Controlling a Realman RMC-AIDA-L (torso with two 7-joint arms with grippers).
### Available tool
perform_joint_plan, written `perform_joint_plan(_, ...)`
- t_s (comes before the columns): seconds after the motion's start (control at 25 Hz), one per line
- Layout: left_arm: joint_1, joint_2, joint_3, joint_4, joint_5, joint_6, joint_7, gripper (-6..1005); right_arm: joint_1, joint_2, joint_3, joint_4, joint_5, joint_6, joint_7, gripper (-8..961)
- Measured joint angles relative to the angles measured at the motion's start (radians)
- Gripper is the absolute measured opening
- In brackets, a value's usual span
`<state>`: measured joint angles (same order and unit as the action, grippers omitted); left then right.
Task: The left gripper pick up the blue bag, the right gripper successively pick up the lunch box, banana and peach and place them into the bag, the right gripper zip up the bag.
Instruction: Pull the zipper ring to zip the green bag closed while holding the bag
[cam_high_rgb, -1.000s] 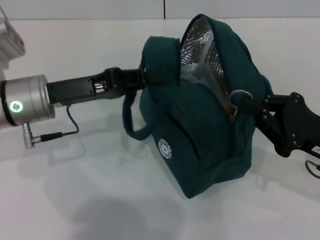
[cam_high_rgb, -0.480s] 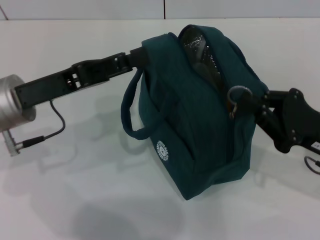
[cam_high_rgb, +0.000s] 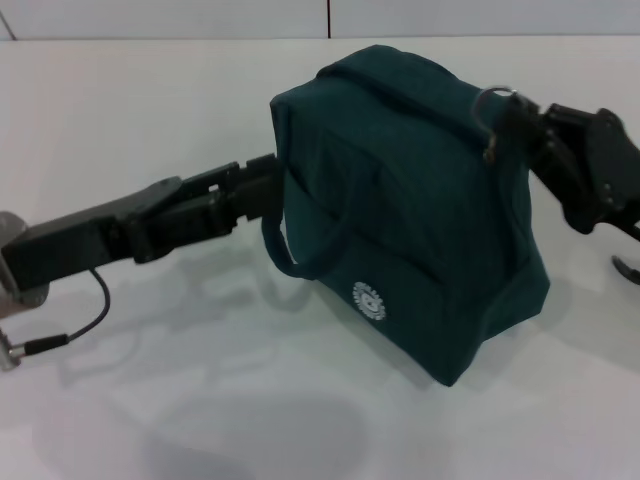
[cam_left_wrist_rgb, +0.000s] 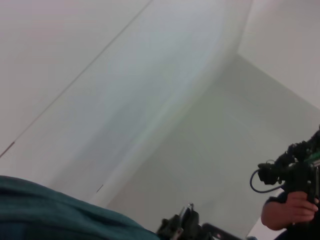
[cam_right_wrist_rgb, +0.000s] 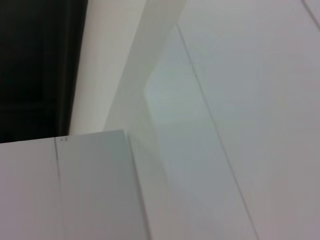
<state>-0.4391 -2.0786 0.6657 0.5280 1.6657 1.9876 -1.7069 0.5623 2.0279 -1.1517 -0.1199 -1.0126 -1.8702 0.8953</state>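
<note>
Since the earlier frame the foil-lined mouth of the blue bag (cam_high_rgb: 420, 190) has closed and its ring zipper pull (cam_high_rgb: 492, 105) has travelled to the top right corner. The right gripper (cam_high_rgb: 515, 125) is clamped on that ring. The left gripper (cam_high_rgb: 262, 190) meets the bag's left side — jaw state impossible to tell — above the white table (cam_high_rgb: 150, 400).

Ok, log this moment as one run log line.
stage: zipping bag | bag: on table, top looks closed | left gripper: at bag's side by handle | right gripper: at zipper ring | food: not visible
</note>
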Motion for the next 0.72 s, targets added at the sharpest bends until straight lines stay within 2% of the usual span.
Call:
perform_joint_plan(0.04, 0.012, 0.001, 0.005, -0.001, 0.0, 0.011, 0.022, 893, 0.01, 0.0, -0.01, 0.0, 0.0, 0.006, 0.003, 12)
perform_joint_plan(0.36, 0.062, 0.007, 0.002, -0.002, -0.005, 0.02, 0.114, 885, 0.068, 0.0, -0.065, -0.001, 0.001, 0.045, 0.015, 12)
perform_joint_plan(0.52, 0.095, 0.01, -0.002, -0.002, -0.005, 0.016, 0.188, 881, 0.136, 0.0, -0.07, 0.001, 0.005, 0.094, 0.024, 12)
perform_joint_plan(0.56, 0.115, 0.003, -0.002, -0.003, -0.005, 0.004, 0.243, 879, 0.136, 0.0, -0.07, 0.001, 0.005, 0.094, 0.024, 12)
perform_joint_plan(0.64, 0.122, -0.003, 0.0, -0.008, 0.0, -0.007, 0.267, 877, 0.187, 0.0, -0.067, -0.01, 0.008, 0.134, 0.049, 12)
perform_joint_plan(0.72, 0.125, -0.006, 0.001, -0.034, 0.004, -0.02, 0.297, 875, 0.205, 0.0, -0.065, -0.013, 0.008, 0.148, 0.053, 12)
